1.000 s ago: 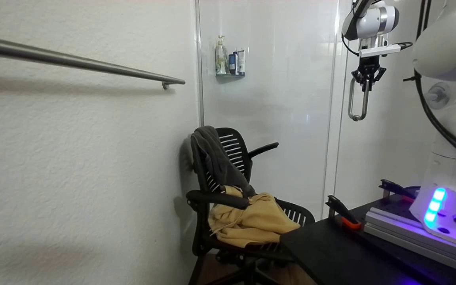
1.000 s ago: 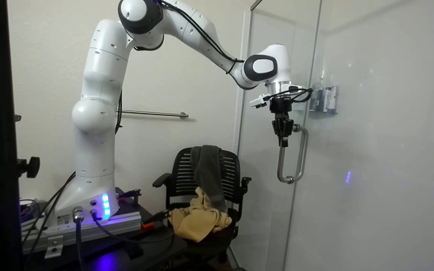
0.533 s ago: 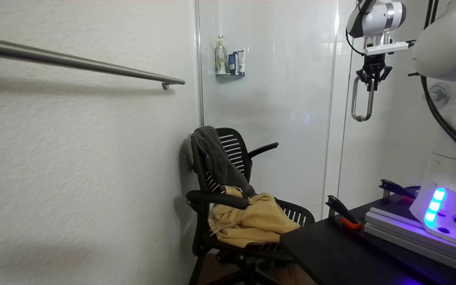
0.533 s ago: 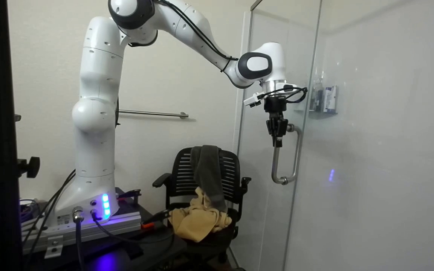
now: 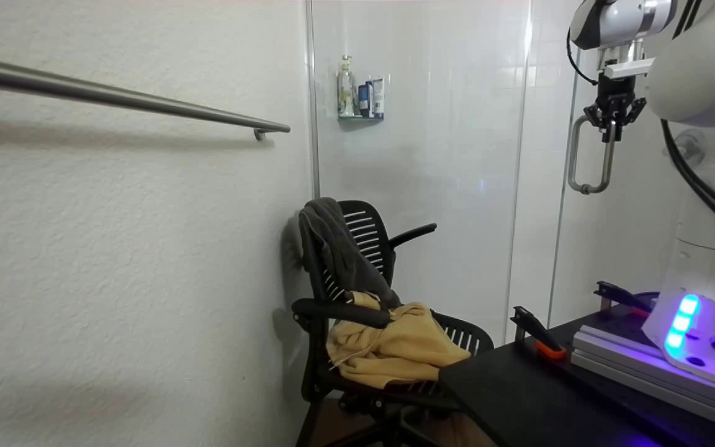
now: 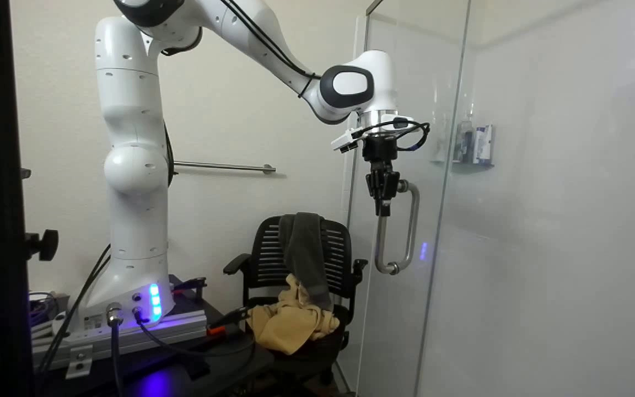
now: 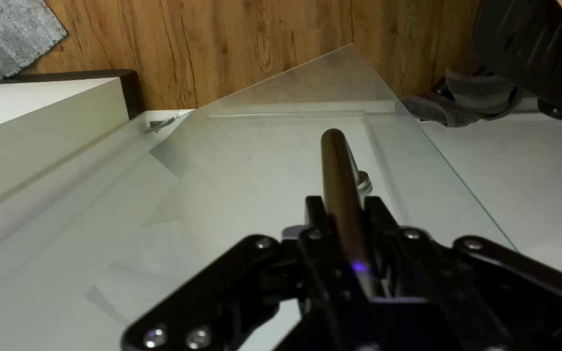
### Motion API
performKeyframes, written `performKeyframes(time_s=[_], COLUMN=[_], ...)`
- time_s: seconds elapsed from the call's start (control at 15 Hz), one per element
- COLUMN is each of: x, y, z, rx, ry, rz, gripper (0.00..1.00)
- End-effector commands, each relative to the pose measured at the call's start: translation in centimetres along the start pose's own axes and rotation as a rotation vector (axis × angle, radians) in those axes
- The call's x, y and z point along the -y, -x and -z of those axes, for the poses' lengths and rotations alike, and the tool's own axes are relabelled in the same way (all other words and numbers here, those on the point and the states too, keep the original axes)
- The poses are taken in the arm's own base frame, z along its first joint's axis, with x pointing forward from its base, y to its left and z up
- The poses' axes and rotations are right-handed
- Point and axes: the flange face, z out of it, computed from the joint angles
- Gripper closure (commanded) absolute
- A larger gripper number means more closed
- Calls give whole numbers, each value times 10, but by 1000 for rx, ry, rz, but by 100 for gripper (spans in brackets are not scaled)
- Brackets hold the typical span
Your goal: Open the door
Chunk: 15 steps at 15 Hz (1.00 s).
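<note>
The door [image 6: 397, 314] is a tall glossy see-through panel that looks whitish. It also shows in an exterior view [image 5: 637, 230] and in the wrist view [image 7: 310, 83]. Its grey metal pull handle [image 6: 410, 231] is a looped bar and shows in an exterior view [image 5: 607, 164] and the wrist view [image 7: 337, 161]. My gripper [image 6: 383, 209] points down and is shut around the upper part of the near vertical bar, with the lower loop below the fingertips. It also shows in an exterior view [image 5: 609, 133] and in the wrist view [image 7: 340, 207]. The door stands partly open, swung out towards the robot's side.
A black chair [image 6: 265, 242] with a grey and a tan cloth stands by the wall. The black table [image 5: 519, 385] bears the robot base and clamps. A metal rail [image 6: 224, 165] is on the wall. Bottles [image 5: 357, 96] stand on a small shelf.
My gripper, the handle and the door edge have moved together towards the robot base. The door has swung further out. The fingers stay around the handle bar.
</note>
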Motion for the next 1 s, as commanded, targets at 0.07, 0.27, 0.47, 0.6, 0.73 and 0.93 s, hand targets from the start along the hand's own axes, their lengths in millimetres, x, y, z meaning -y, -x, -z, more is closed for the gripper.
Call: performKeyframes(time_s=[0.07,0.27,0.47,0.6,0.73,0.93], x=[-14,-21,-26,-27,-29,-36], y=[59,72,81,85,87,63], z=[1,2,3,4,5,5], rx=[138,139,140,142,141,9], ry=[67,74,75,73,77,4], rz=[33,47,55,58,50,53], gripper=[94,94,94,94,84,77])
